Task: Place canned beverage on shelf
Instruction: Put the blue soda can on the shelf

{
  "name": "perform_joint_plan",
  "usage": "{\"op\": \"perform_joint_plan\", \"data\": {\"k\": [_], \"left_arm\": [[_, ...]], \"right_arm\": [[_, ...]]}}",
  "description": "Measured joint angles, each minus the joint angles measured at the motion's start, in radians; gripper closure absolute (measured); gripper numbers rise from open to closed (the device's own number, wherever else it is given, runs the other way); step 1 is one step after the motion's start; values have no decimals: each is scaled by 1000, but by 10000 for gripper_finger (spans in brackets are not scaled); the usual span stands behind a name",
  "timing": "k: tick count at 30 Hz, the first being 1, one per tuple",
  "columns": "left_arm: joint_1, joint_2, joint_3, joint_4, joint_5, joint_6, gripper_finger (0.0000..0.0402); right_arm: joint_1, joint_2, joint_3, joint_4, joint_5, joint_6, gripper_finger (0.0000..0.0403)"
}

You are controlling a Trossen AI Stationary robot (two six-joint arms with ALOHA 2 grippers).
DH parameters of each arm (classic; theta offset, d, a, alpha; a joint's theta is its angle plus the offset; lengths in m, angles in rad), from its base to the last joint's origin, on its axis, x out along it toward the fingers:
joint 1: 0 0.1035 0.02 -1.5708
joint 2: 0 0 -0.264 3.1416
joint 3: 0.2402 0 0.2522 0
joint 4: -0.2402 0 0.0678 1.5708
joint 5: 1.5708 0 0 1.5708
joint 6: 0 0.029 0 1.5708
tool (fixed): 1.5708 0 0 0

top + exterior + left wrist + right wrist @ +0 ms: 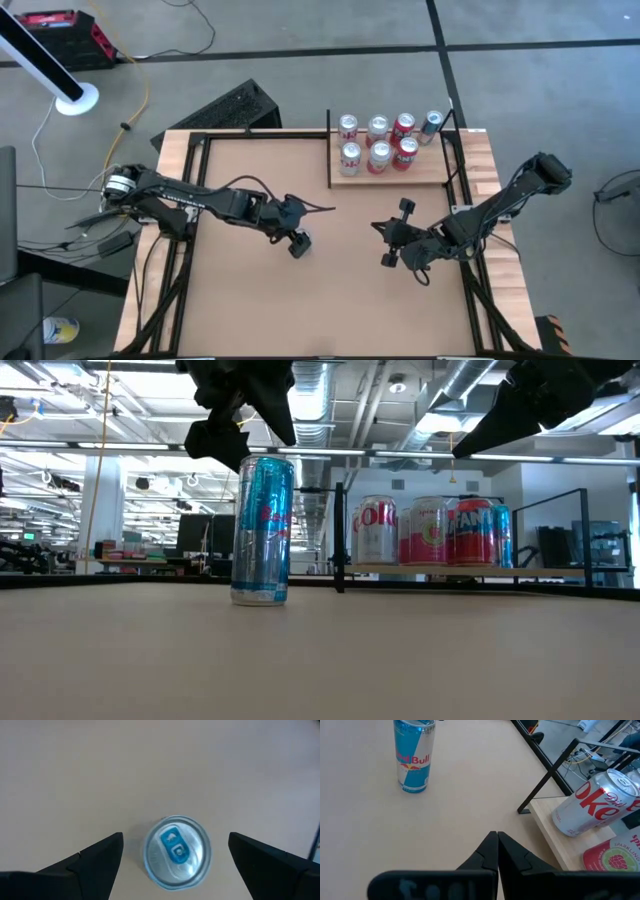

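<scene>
High view: slim blue-and-silver beverage can stands upright on open brown tabletop, well clear of the pale wood plank shelf holding seven cans. Left gripper hangs spread wide directly above it, not touching. Right gripper, fingers pressed together and empty, waits beside the shelf's near edge.

Blue-and-silver can; pale wood shelf; red-lettered silver cans.

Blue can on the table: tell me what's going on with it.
The left gripper hovers open right above the blue can, which stands upright on the table, not yet gripped. The right gripper waits shut nearby. The shelf already holds seven cans.
</scene>
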Motion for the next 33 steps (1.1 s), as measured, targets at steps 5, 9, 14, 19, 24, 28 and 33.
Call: {"op": "perform_joint_plan", "data": {"k": [5, 9, 14, 19, 24, 28, 33], "left_arm": [[0, 0, 0, -8, -9, 11, 56], [-7, 14, 0, 0, -9, 18, 56], [-16, 57, 13, -9, -3, 34, 56], [-14, 67, 37, -37, -20, 48, 56], [-14, 67, 38, -63, -43, 47, 56], [-14, 79, 39, -67, -37, 48, 56], [-14, 79, 39, -68, -33, 60, 56]], "right_arm": [[0, 0, 0, 0, 0, 0, 378], [0, 0, 0, 1, 0, 0, 378], [0, 0, 0, 1, 0, 0, 378], [0, 0, 0, 3, 1, 1, 378], [-6, 0, 0, -3, 0, 1, 378], [-14, 0, 0, -2, 0, 1, 378], [-14, 0, 0, 0, 0, 1, 378]]}}
